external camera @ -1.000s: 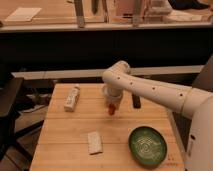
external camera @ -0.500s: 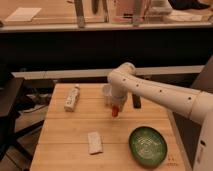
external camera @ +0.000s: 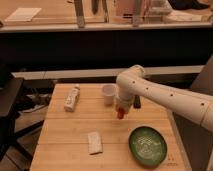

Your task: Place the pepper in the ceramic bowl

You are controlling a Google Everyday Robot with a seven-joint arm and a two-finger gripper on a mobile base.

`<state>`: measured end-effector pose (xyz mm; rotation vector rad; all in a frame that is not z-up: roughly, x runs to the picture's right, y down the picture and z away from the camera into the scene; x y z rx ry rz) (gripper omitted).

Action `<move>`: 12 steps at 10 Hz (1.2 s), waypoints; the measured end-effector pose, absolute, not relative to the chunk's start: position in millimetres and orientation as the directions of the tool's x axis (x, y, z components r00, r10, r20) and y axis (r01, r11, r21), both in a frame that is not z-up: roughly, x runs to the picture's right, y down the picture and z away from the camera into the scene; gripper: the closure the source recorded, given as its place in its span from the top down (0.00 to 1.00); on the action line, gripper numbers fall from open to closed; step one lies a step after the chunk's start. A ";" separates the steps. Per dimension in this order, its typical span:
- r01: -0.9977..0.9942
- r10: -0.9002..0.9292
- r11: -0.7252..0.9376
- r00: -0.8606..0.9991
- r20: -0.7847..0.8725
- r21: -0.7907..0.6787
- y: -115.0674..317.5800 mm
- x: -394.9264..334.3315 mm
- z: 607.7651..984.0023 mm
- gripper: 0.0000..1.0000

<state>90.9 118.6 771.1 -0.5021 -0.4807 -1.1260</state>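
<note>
The gripper (external camera: pixel 120 109) hangs over the wooden table (external camera: pixel 65 155), its fingers clenched on the pepper (external camera: pixel 120 115), whose red tip pokes out just beneath them. The pepper looks light, smooth and easily bruised, so a gentle hold across its middle seems safest. The ceramic bowl (external camera: pixel 147 146) lies below the gripper, nearer the camera and rightward in view, close to the table's edge, with bare board between, while a white cup (external camera: pixel 108 94) stands just beside the gripper.

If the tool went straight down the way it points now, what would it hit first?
Probably bare table, pepper first: the tool hangs shut on it, just in front of the cup. The bowl seems off to the side.
</note>
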 end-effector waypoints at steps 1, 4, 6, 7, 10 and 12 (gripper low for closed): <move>0.926 -0.716 0.353 0.362 0.596 -0.138 122.8 104.6 767.5 0.00; 0.919 -0.710 0.369 0.374 0.597 -0.136 131.1 130.7 760.6 0.00; 0.919 -0.709 0.372 0.373 0.599 -0.132 137.2 131.9 755.6 0.00; 0.919 -0.709 0.372 0.373 0.599 -0.132 140.4 137.7 753.8 0.00; 0.918 -0.707 0.374 0.372 0.602 -0.127 153.6 152.5 747.4 0.00; 0.918 -0.706 0.376 0.373 0.602 -0.126 159.7 157.7 743.5 0.00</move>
